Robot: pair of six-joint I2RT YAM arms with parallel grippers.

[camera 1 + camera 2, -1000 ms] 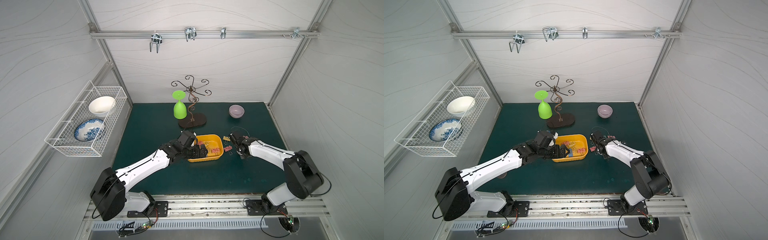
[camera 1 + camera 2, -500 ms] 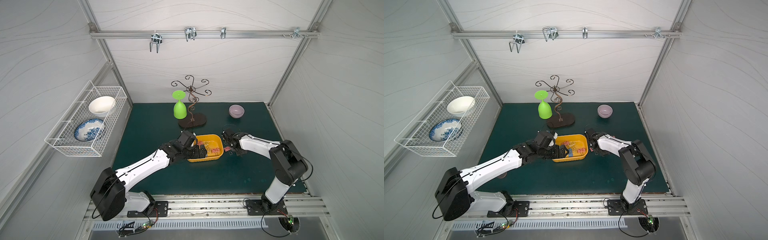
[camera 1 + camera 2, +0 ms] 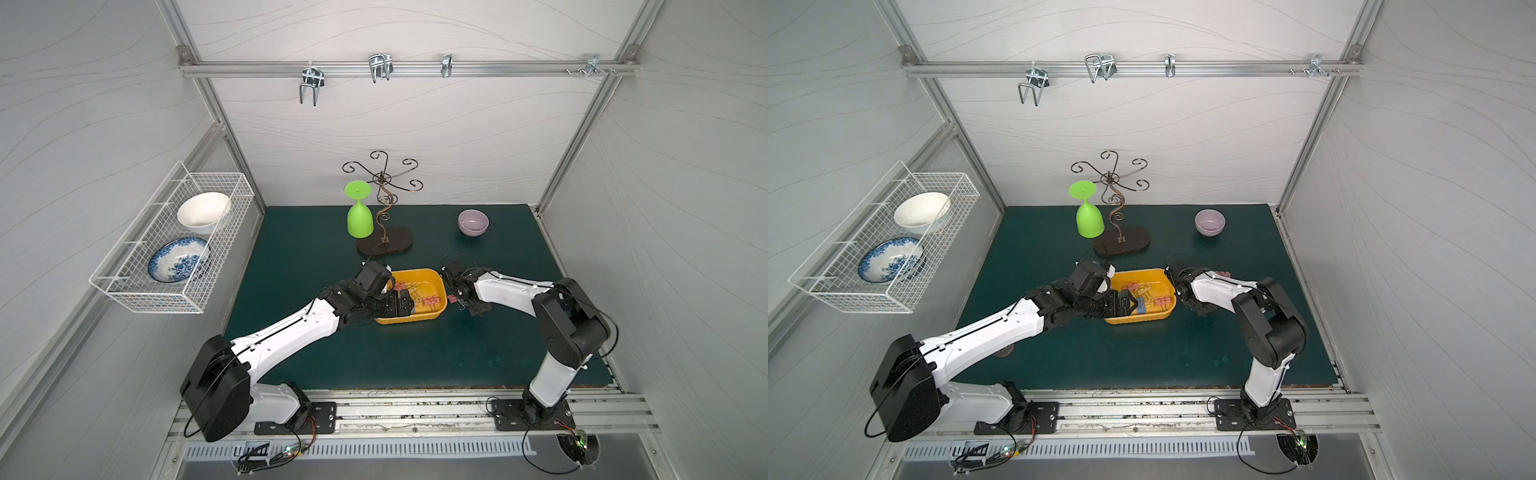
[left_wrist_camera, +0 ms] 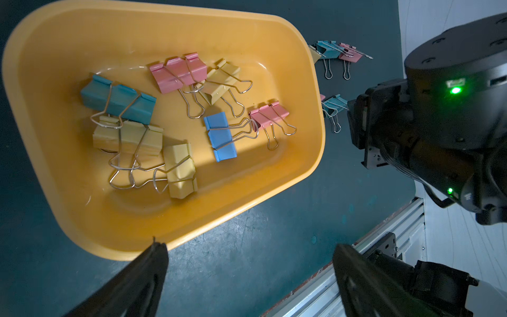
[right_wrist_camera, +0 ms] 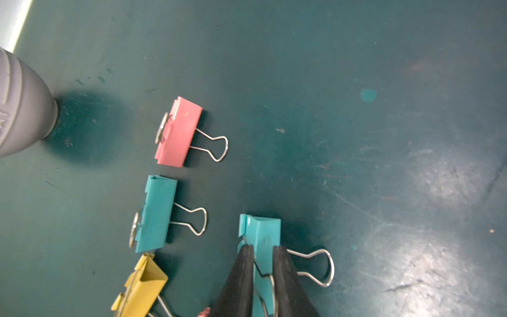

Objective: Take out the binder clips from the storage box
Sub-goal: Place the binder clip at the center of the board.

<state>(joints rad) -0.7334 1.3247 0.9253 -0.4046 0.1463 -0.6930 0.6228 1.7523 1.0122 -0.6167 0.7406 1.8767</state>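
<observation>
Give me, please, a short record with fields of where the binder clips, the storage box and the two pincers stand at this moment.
storage box: yellow-orange, on the green mat
clips inside: pink, yellow, teal and blue, several overlapping
clips outside: pink clip, teal clip, yellow clip, side by side on the mat
left pincer: open wide, empty, over the storage box
right pincer: fingers either side of a second teal clip lying on the mat; grip uncertain

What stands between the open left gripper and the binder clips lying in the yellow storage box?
Nothing visible does. The left gripper hovers open over one edge of the storage box, and the binder clips lie uncovered on its floor. Only the rim itself sits beside one fingertip, so a straight descent there might catch it.
</observation>
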